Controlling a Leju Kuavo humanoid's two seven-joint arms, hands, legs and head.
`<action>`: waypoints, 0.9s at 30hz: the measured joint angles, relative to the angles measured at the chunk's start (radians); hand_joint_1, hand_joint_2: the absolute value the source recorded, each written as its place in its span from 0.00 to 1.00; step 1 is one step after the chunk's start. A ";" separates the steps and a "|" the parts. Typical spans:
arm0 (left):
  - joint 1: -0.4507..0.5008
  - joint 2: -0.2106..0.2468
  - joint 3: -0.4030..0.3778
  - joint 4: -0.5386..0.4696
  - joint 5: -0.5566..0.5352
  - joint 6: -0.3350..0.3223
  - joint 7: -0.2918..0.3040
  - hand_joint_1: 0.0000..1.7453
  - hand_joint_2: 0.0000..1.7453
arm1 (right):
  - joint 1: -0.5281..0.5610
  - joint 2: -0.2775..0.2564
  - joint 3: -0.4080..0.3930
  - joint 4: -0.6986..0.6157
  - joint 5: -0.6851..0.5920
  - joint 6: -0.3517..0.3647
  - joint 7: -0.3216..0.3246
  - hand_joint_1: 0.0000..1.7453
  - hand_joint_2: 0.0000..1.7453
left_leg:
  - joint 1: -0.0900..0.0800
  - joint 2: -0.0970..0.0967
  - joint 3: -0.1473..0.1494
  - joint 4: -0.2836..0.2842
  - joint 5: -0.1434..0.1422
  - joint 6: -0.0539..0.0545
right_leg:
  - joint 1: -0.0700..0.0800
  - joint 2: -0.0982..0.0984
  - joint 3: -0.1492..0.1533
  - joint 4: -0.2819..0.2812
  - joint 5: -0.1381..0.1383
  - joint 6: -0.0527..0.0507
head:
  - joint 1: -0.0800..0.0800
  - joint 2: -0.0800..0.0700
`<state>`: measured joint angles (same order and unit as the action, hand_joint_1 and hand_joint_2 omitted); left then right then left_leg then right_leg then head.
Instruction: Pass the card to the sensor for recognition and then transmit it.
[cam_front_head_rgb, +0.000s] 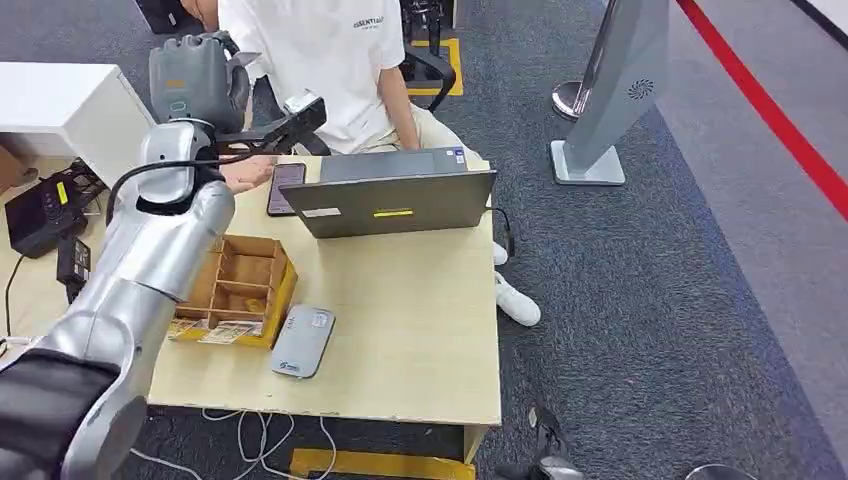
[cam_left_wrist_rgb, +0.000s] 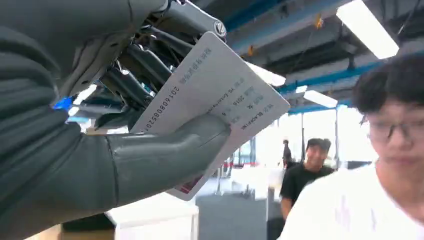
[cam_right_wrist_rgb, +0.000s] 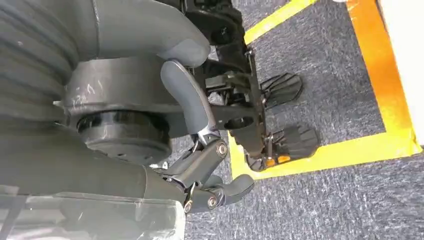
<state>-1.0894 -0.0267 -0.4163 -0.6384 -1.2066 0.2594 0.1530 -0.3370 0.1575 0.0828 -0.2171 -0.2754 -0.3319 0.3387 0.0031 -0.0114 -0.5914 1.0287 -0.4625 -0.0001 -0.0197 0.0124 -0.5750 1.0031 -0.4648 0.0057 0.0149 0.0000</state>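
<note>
Card held up toward the seated person.
The left hand (cam_left_wrist_rgb: 125, 125) pinches the white card (cam_left_wrist_rgb: 215, 95) under its thumb; the right hand (cam_right_wrist_rgb: 200, 150) hangs with fingers seemingly loosely curled, holding nothing.

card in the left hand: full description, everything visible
The card is a flat, rigid-looking white rectangle, plastic by its look, with rounded corners. Its visible face carries rows of small grey print and a long number along one edge, plus a red mark near the corner low in the left wrist view. The left hand holds it: the thick grey thumb presses across the printed face and the dark fingers back it from behind. It is raised in the air, tilted, towards a person in a white shirt, touching nothing else.
</note>
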 joint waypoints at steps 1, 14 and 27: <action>-0.007 -0.001 0.010 0.020 0.005 -0.005 -0.002 1.00 1.00 | -0.001 0.003 0.000 0.000 0.000 0.000 0.000 0.00 1.00 | 0.000 0.000 0.000 0.000 0.000 0.000 | 0.000 0.000 0.000 0.000 0.000 0.000 | 0.000 0.000; -0.018 -0.015 0.032 0.125 0.007 -0.011 -0.021 0.00 1.00 | -0.001 0.026 0.000 0.002 -0.003 0.000 0.015 0.00 1.00 | 0.000 0.000 -0.001 0.000 0.000 0.000 | 0.000 0.000 0.000 0.000 0.000 0.000 | 0.000 0.000; 0.104 0.015 0.042 0.052 0.014 0.088 -0.177 0.00 1.00 | 0.006 0.025 -0.008 0.002 -0.029 0.000 0.000 0.00 1.00 | -0.001 0.000 -0.001 -0.001 0.000 0.000 | 0.000 0.000 0.000 0.000 0.000 0.000 | 0.002 0.000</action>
<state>-0.9849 -0.0114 -0.3746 -0.5865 -1.1929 0.3471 -0.0235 -0.3307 0.1827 0.0744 -0.2155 -0.3048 -0.3319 0.3388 0.0026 -0.0112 -0.5923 1.0281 -0.4628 -0.0001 -0.0201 0.0127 -0.5750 1.0029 -0.4649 0.0058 0.0168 0.0000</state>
